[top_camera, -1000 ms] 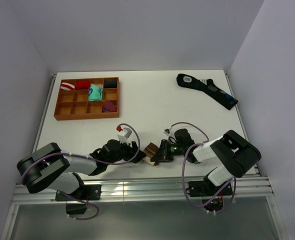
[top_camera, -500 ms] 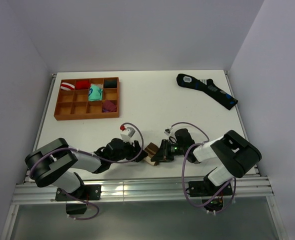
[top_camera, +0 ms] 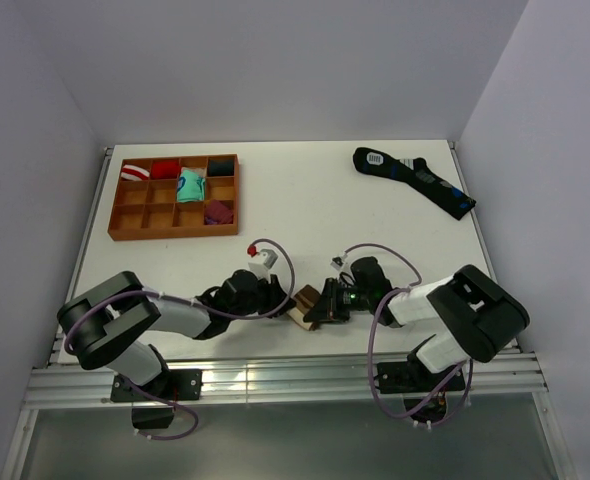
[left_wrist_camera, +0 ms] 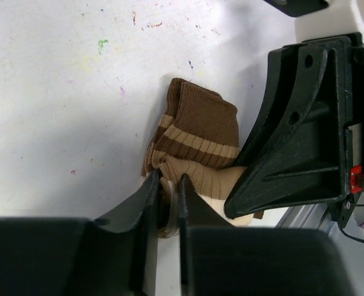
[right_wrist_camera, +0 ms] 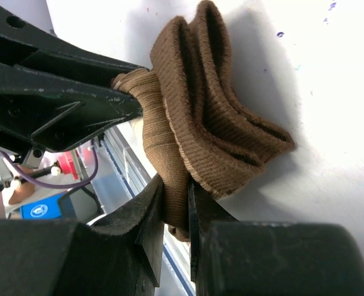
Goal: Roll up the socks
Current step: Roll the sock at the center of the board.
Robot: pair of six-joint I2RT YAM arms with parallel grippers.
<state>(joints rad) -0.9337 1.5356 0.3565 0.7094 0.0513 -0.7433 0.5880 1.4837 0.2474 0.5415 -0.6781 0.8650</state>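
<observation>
Risk 1: both grips sit on thin folds of the socks [top_camera: 304, 302]; if the arms pull apart, the half-made roll would likely come undone.
Risk 2: the two arms' fingers are very close together, so a small turn could knock them against each other.
Risk 3: the bundle lies at the near edge of the desk [top_camera: 305, 200], by the rail; a drag toward the bases could tip it off.
Left gripper [left_wrist_camera: 168, 185]: fingers narrow, pinching a sock fold.
Right gripper [right_wrist_camera: 174, 185]: fingers narrow, clamped on a ribbed band of the same bundle.
Location: socks between the two grippers, lying on the desk.
Count, brown striped socks: one bundle; layers suggest a pair, but I cannot separate them.
Count, dark sock [top_camera: 415, 180]: one, far right corner.
Count, tray [top_camera: 115, 228]: one.
Count, bundles in tray: five.
Count, arms: two.
</observation>
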